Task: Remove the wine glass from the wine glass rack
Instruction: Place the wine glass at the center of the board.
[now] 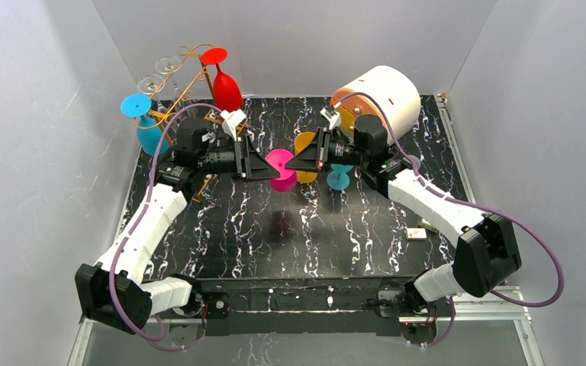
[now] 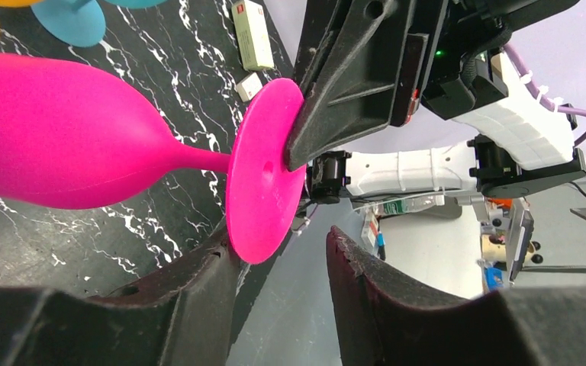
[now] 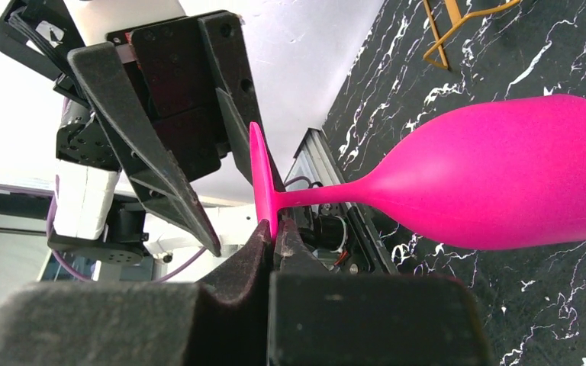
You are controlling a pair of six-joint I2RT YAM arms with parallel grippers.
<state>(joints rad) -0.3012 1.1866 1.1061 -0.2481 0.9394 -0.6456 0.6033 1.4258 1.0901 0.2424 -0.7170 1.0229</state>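
Note:
The pink wine glass (image 1: 282,169) hangs upside down in the air over the middle of the table, away from the gold wire rack (image 1: 191,76) at the back left. My right gripper (image 3: 275,229) is shut on the rim of the glass's foot (image 3: 262,171). My left gripper (image 2: 278,236) is open, and the foot (image 2: 263,171) sits at its left finger (image 2: 191,293). In the top view the left gripper (image 1: 263,164) and right gripper (image 1: 299,162) face each other across the glass. A red glass (image 1: 225,85), a blue glass (image 1: 145,122) and clear glasses (image 1: 160,72) hang on the rack.
An orange glass (image 1: 304,141) and a teal glass (image 1: 339,177) stand behind the right gripper. A large white and peach cylinder (image 1: 378,95) lies at the back right. A small white box (image 1: 417,234) lies on the table at the right. Grey walls enclose the table.

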